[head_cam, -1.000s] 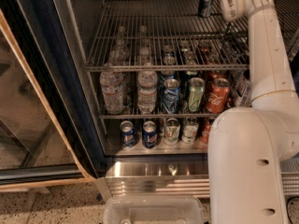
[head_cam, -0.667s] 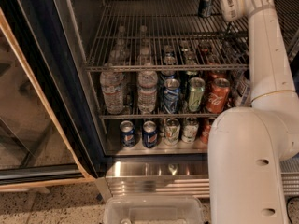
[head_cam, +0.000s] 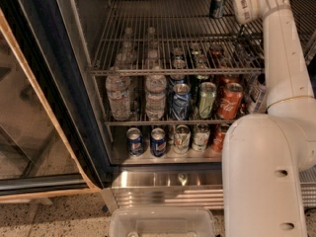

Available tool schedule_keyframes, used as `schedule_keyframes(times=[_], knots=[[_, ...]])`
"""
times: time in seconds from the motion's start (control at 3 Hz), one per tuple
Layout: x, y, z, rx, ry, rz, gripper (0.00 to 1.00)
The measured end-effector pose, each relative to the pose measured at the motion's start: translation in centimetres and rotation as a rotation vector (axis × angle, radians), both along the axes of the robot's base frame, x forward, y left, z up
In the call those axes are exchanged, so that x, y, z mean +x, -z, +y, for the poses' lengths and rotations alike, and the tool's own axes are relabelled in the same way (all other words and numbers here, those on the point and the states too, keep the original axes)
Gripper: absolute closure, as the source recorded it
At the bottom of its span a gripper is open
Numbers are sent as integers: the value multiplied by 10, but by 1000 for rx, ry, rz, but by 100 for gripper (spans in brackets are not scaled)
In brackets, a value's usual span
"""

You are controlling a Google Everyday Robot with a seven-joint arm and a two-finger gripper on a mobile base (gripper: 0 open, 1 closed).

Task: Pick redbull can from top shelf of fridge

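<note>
The redbull can (head_cam: 218, 1), slim and blue-and-silver, stands at the back right of the top shelf (head_cam: 163, 72), a chrome wire rack in the open fridge (head_cam: 74, 93). The can's top is cut off by the upper edge of the view. My white arm rises along the right side, and its gripper end (head_cam: 240, 5) is right beside the can, on its right, at the same height. I cannot see whether it touches the can.
The shelf below holds water bottles (head_cam: 118, 95) and soda cans (head_cam: 229, 101). The bottom rack holds short Pepsi cans (head_cam: 134, 141) and other cans. The glass door (head_cam: 34, 122) stands open at left. A clear plastic bin (head_cam: 163, 223) sits at the bottom.
</note>
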State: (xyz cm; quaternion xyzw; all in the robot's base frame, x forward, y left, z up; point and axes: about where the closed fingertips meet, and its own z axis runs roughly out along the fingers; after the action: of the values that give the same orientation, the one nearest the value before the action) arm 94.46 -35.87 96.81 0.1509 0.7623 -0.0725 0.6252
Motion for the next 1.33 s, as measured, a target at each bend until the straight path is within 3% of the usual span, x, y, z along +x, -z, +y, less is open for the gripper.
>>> schedule_keyframes(times=[0.67,1.33], knots=[[-26,-17,13,1,-92,-36,100],[-65,-16,30,16,-210,-26,100]])
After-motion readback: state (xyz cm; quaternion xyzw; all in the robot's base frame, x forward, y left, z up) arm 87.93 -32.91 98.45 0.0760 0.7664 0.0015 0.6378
